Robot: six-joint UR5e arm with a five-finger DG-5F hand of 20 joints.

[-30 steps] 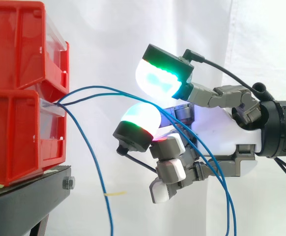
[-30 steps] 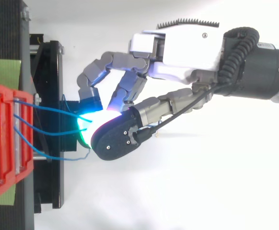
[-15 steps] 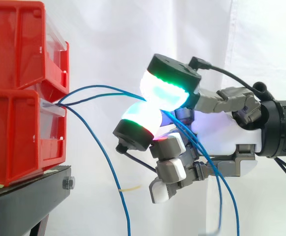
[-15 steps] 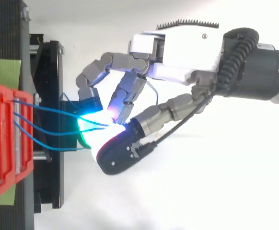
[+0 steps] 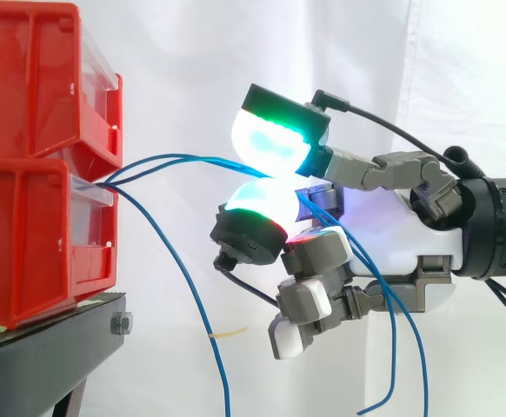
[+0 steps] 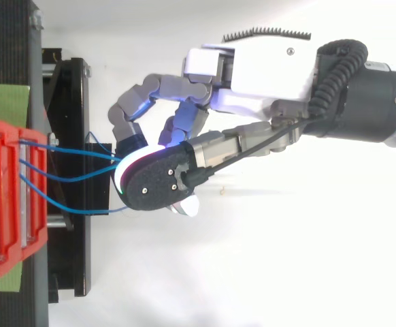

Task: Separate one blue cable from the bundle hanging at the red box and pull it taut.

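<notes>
Two red boxes (image 5: 36, 243) are stacked at the left on a black stand (image 5: 53, 347). Blue cables come out of the lower box's front. Two of them (image 5: 183, 159) arc right into the gap between two glowing fingertips (image 5: 270, 143) of my hand (image 5: 401, 234), which are pressed together over them. Past that pinch the cables drop in front of the hand, and one loose end shows low down. A third blue cable (image 5: 179, 274) hangs free, sloping down to the right. From above, the three cables (image 6: 75, 151) run from the box to under the black-backed fingertip of the hand (image 6: 266, 68).
A white curtain hangs behind everything. The stand's black frame (image 6: 69, 122) juts out between the boxes and the hand. A green strip (image 6: 4, 99) lies beside the box in the top view. To the right of the stand there is open room under the arm.
The upper fingertip came down onto the lower one, trapping the cables between them. The free cable swung to the right, and the hanging ends rose at the lower right.
</notes>
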